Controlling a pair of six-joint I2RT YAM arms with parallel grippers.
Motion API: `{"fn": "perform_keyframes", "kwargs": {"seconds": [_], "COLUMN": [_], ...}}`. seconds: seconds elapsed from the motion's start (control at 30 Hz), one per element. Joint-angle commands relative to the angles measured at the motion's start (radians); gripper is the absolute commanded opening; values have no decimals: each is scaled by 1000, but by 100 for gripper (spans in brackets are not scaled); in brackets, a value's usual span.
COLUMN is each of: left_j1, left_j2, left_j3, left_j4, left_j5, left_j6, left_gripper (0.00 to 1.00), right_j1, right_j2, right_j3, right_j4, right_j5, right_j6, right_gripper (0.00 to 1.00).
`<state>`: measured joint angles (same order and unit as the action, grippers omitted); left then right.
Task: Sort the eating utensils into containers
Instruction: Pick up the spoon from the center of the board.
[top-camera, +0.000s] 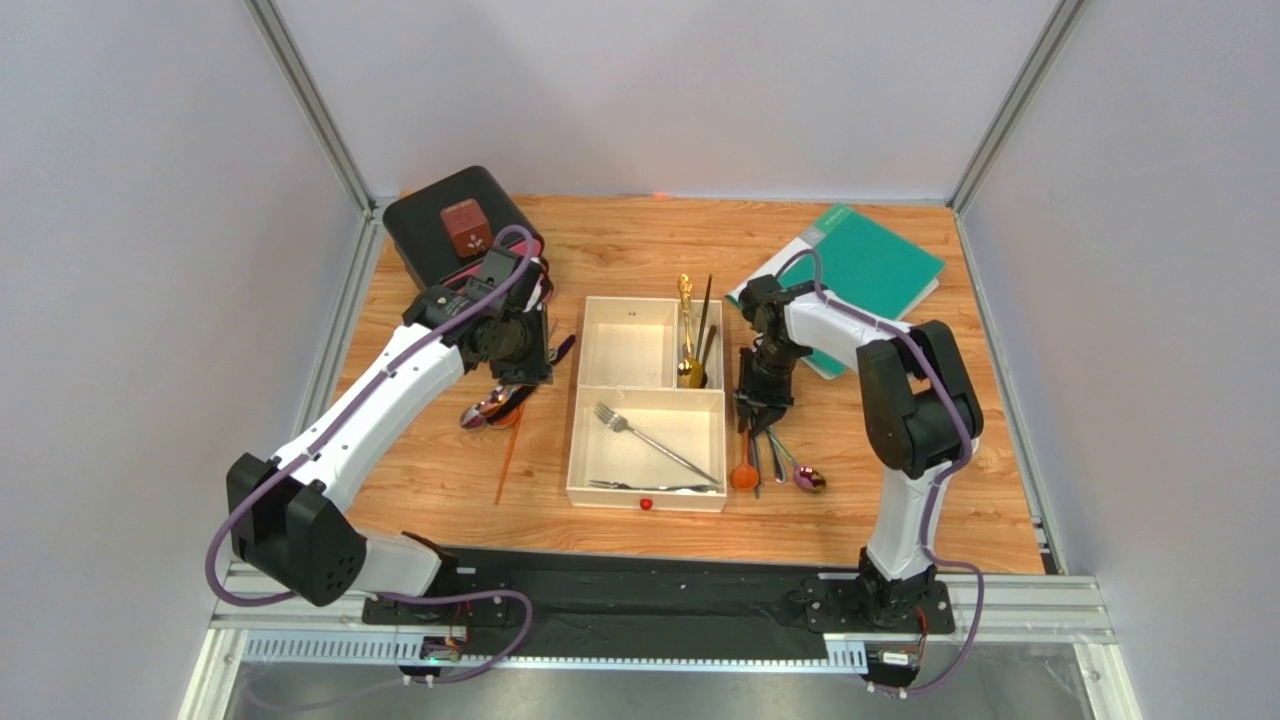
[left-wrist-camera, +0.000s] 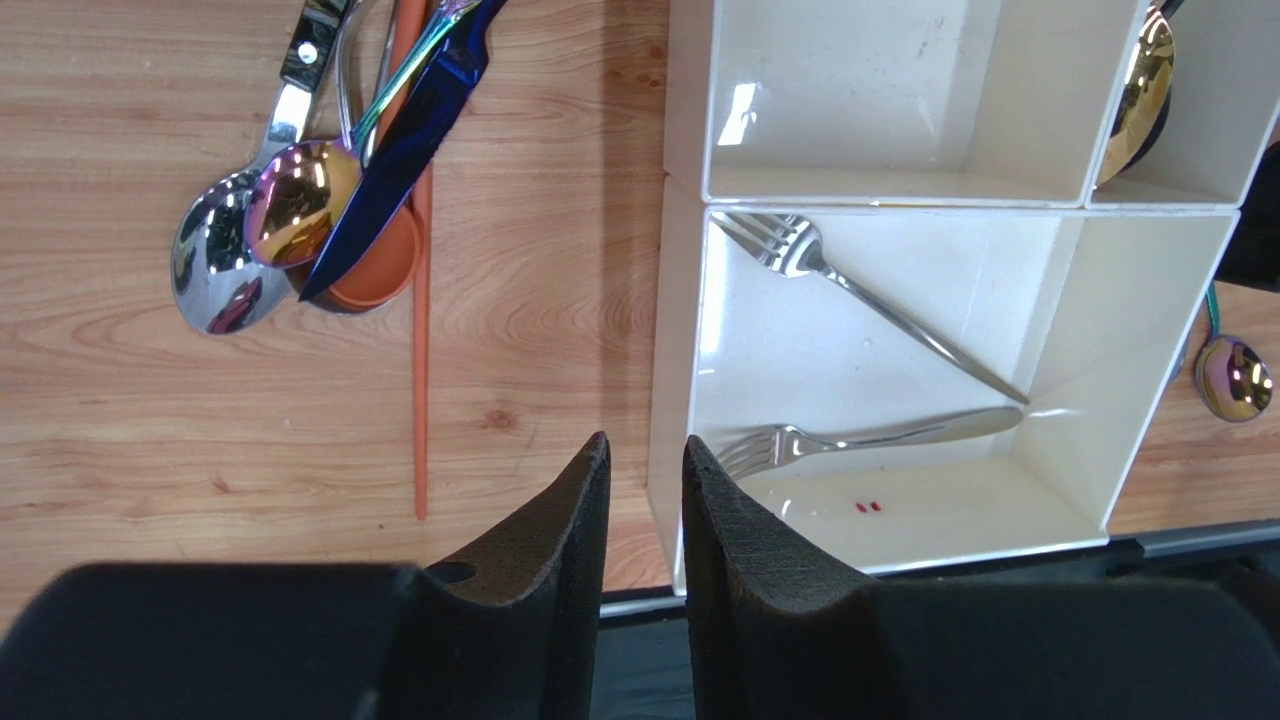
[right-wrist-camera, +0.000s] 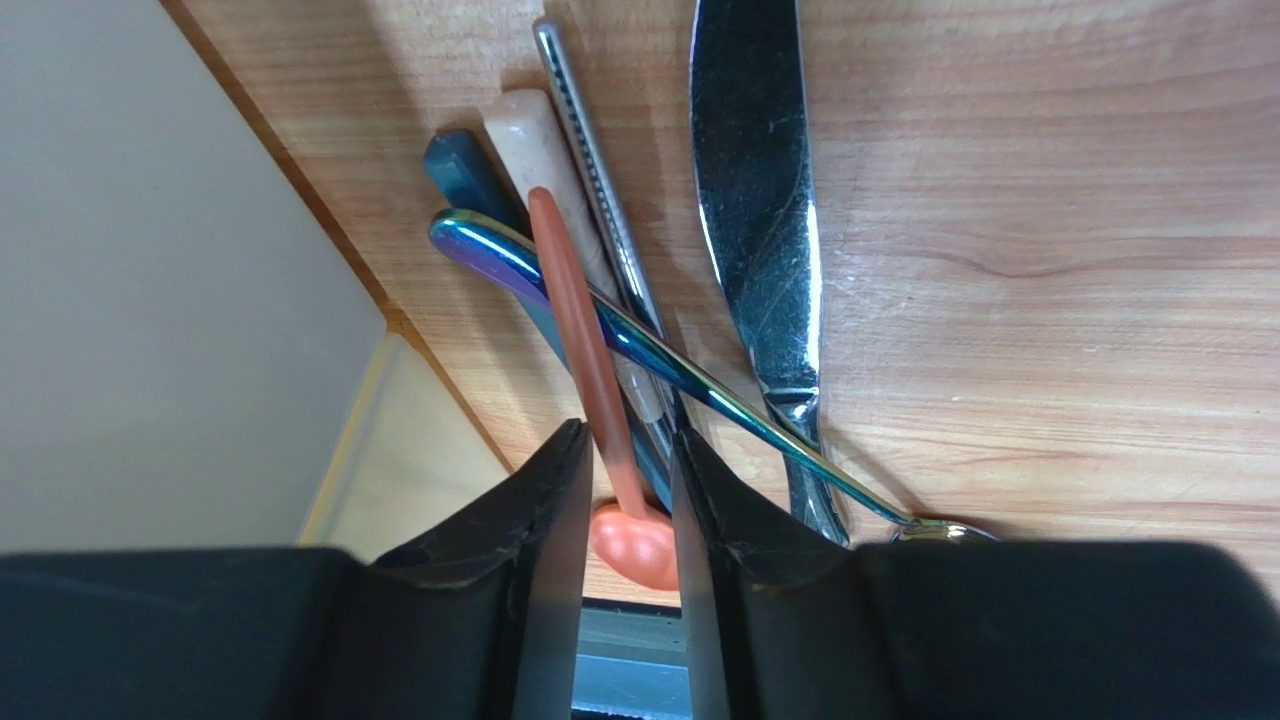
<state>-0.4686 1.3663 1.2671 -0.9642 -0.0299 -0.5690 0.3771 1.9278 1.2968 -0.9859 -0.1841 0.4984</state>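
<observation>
The cream tray (top-camera: 579, 435) holds two silver forks (left-wrist-camera: 872, 308) in its large compartment and gold and black utensils (top-camera: 691, 338) in a small one. My left gripper (left-wrist-camera: 643, 443) hangs open and empty above the tray's left wall, near a pile of a silver spoon (left-wrist-camera: 211, 270), an iridescent spoon (left-wrist-camera: 301, 203), a blue knife (left-wrist-camera: 413, 135) and an orange chopstick (left-wrist-camera: 421, 345). My right gripper (right-wrist-camera: 619, 435) is low over the pile right of the tray. Its narrowly open jaws stand astride the orange spoon (right-wrist-camera: 579, 330), beside an iridescent handle (right-wrist-camera: 661, 360) and a silver knife (right-wrist-camera: 759, 180).
A black box (top-camera: 428, 210) with a red-brown block (top-camera: 464, 228) on it stands at the back left. A teal folder (top-camera: 864, 263) lies at the back right. The tray's front rim carries a red dot (top-camera: 645, 504). Another iridescent spoon (top-camera: 809, 479) lies near the right pile.
</observation>
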Motion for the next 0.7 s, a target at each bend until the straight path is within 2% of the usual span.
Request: {"fn": "perform_keyframes", "kwargs": {"seconds": [0.0, 0.17, 0.4, 0.67], "left_j1": [4, 4, 4, 4], "left_j2": [2, -10, -4, 28], "left_j3": [46, 43, 34, 40], "left_j4": [10, 10, 21, 22], "left_j5": [5, -5, -4, -4], "left_j6": [29, 32, 34, 32], "left_gripper": [30, 30, 30, 31], "right_j1": [6, 5, 6, 13], "right_j2": [8, -41, -107, -289], "right_j3": [16, -24, -28, 112], "right_j4": [10, 1, -59, -209], "right_j5": [15, 49, 63, 57], "right_j6": [-15, -34, -44, -35], "right_gripper": [29, 5, 0, 0]}}
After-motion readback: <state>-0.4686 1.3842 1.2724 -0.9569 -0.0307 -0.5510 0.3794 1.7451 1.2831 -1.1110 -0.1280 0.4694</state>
